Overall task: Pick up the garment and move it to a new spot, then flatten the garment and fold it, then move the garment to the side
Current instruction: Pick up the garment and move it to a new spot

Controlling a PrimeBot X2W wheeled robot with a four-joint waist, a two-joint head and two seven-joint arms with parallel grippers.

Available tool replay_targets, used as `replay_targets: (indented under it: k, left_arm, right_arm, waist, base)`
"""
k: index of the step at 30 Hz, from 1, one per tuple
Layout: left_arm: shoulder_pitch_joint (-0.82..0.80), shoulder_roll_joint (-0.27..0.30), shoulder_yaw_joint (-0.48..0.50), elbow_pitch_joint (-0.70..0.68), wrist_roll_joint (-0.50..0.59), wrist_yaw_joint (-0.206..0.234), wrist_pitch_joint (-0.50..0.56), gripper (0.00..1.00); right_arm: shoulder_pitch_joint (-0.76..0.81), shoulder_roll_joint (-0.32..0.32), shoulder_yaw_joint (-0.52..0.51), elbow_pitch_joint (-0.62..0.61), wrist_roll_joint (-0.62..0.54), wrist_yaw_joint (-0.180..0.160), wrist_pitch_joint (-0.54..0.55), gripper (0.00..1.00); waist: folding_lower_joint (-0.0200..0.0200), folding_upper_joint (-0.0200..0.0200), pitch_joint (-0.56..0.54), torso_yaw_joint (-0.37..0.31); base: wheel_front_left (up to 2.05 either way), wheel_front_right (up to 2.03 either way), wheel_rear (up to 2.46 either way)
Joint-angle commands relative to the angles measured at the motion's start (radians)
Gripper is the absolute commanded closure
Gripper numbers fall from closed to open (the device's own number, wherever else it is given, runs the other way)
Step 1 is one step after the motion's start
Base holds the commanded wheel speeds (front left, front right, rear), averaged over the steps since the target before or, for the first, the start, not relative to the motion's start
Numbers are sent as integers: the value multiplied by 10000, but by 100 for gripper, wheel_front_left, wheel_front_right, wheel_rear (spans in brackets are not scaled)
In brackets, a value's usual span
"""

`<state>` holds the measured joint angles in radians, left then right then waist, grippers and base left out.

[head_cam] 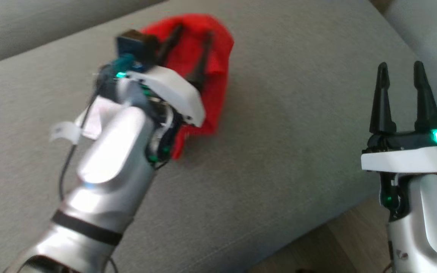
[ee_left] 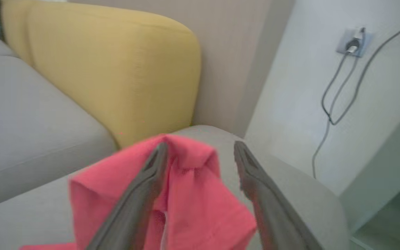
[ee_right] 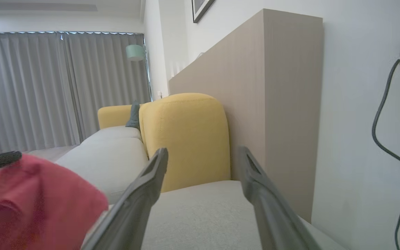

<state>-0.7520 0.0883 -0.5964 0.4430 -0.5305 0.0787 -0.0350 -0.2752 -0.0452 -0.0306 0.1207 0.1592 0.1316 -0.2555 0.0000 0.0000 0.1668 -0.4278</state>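
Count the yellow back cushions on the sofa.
2. The near yellow cushion stands beside the tall beige panel; the far yellow cushion sits farther along, towards the curtains. Others may be hidden.

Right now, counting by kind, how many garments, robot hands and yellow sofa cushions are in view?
Crumpled red fabric garment: 1
Two-fingered dark robot hands, left hand and right hand: 2
Yellow upholstered sofa back cushions, near and far: 2
Total: 5
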Motion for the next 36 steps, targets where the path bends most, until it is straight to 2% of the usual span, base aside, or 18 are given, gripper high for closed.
replay_targets:
  k: [1, 4, 7, 14, 15, 22, 26, 31, 36]
  left_arm:
    - [-807, 17, 186, 18, -35, -139, -353, 0]
    - [-1049, -143, 228, 497, -166, -218, -901, 0]
    - [-1193, -91, 312, 891, -191, -322, -1287, 0]
    - [-701, 799, 584, 1075, -3, -460, -1989, 0]
    - [-701, 799, 584, 1075, -3, -460, -1989, 0]
    - [1283, 1675, 979, 16, 281, -265, -2251, 0]
    - [2819, 1863, 1440, -1217, 521, -63, -2263, 0]
    - [4697, 1634, 1980, -2552, 1075, 70, -2265, 0]
    - [6059, 986, 2600, -3359, 1590, 121, -2266, 0]
  right_arm:
    - [-397, -50, 304, -397, 80, -9, -63, 0]
    - [-360, -50, 264, -415, 89, -9, -63, 0]
    - [-288, -50, 174, -430, -12, -9, -63, 0]
    - [3, -50, 14, -327, -434, -9, -63, 0]
    - [3, -50, 14, -327, -434, -9, -63, 0]
    - [446, -50, 101, -112, -837, -9, -63, 0]
    - [749, -50, 249, 19, -968, -9, -63, 0]
    - [1141, -50, 482, 255, -1004, -9, -63, 0]
    - [1452, -50, 717, 464, -918, -9, -63, 0]
  waist:
    - [0, 0, 443, -523]
    - [0, 0, 397, -430]
    - [0, 0, 233, -50]
    - [0, 0, -397, 1387]
    - [0, 0, -397, 1387]
    - [0, 0, -1101, 2978]
    - [0, 0, -1370, 3714]
    - [0, 0, -1635, 4245]
    - [0, 0, -1743, 4430]
  base:
    - [0, 0, 0]
    - [0, 0, 0]
    - [0, 0, 0]
    - [0, 0, 0]
    - [0, 0, 0]
    - [0, 0, 0]
    - [0, 0, 0]
    - [0, 0, 0]
    - [0, 0, 0]
